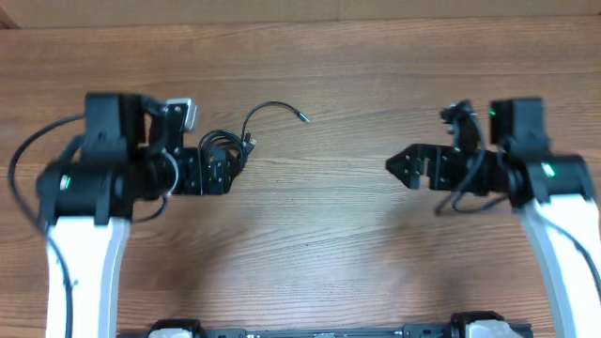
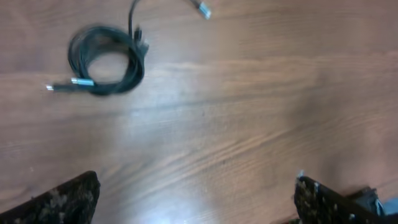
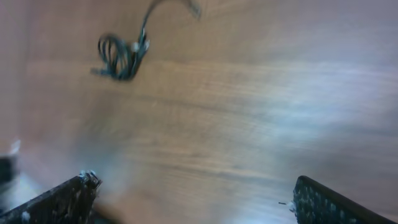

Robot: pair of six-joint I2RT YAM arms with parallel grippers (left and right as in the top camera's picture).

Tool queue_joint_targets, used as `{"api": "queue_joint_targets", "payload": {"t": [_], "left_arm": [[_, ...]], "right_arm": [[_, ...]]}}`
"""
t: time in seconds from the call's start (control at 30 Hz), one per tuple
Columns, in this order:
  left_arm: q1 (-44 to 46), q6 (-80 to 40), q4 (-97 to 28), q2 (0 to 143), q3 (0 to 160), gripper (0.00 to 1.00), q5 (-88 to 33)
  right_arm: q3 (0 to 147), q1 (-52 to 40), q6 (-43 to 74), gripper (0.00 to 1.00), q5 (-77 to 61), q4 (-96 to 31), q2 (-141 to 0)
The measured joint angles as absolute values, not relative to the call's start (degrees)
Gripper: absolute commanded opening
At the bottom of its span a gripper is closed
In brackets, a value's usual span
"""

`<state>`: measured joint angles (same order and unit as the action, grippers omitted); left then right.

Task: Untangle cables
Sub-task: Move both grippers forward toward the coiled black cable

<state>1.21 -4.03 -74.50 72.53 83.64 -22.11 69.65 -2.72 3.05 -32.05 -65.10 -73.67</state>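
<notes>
The cables [image 1: 225,143] are thin black cords wound in a small coil on the wooden table, with one loose tail arcing right to a plug end [image 1: 302,118]. My left gripper [image 1: 231,169] hovers just beside and partly over the coil. In the left wrist view the coil [image 2: 106,59] lies ahead at the upper left with a silvery-tipped plug [image 2: 81,82], and the fingers [image 2: 196,199] are wide apart and empty. My right gripper [image 1: 396,167] is far right of the coil, pointing left. Its view is blurred, shows the coil [image 3: 121,56] far off, and its fingers [image 3: 196,199] are open and empty.
The wooden table [image 1: 319,244] carries nothing else between the two arms. Thick black wires run along the left arm [image 1: 28,160] and the right arm [image 1: 460,192].
</notes>
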Motion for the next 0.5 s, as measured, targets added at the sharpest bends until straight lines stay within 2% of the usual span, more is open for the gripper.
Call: {"api": "queue_joint_targets", "payload": {"t": [0.2,0.5], "left_arm": [[1.2,-4.0,-76.3,82.0,83.8,0.99,-21.8],[1.2,-4.1,-75.0,93.1,83.9,1.00,-17.7]], "right_arm": [[69.6,-2.7,3.0,1.00,-41.8,-65.3,-87.6],[69.6,-2.8,5.1,1.00,-45.1,-65.1,-98.9]]}}
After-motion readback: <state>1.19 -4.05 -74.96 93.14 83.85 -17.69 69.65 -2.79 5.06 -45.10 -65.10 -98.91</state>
